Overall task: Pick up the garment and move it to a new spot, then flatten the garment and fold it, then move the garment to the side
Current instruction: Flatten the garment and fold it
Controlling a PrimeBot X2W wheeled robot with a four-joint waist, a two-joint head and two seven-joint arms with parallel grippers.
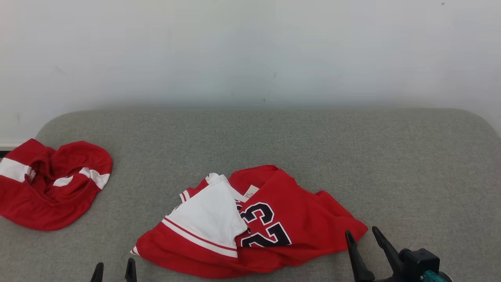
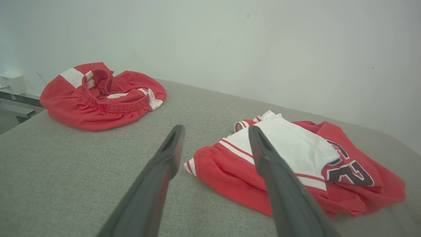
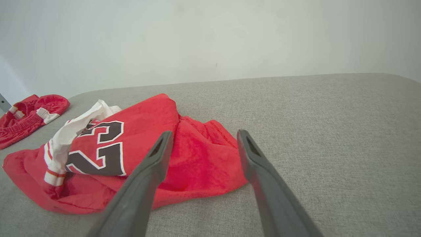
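Red jersey [image 1: 301, 211] lies crumpled on the grey fabric pad [image 1: 274, 133], near its front edge, roughly centre in head view. Long axis runs L-R across the pad: low end toward the L gripper [image 1: 114, 267], other end a pointed corner by the R gripper [image 1: 362, 232]. Dark "23" w/ white outline faces up but lies turned sideways, not upright to the head cam. White panel w/ a thin red stripe is folded over the L half. A striped cuff and a small neck label sit on the far side, so the collar seems to face the wall [image 1: 250, 47].

Hard to make out: front vs back, where the hem is, and how many layers are bunched under the white panel. Bottom edge of the head view crops the L gripper to just 2 fingertips. R gripper's base is cropped too.

L gripper [image 2: 215, 130]: fingers spread wide, nothing btwn them, apart from the jersey's near L end. R gripper [image 3: 204, 133]: fingers likewise spread, nothing pinched, tips right at the jersey's R corner. Can't tell if one tip touches the cloth.

Red shorts [image 1: 51, 188] w/ white bands sit bunched at the pad's far L, well apart from the jersey.
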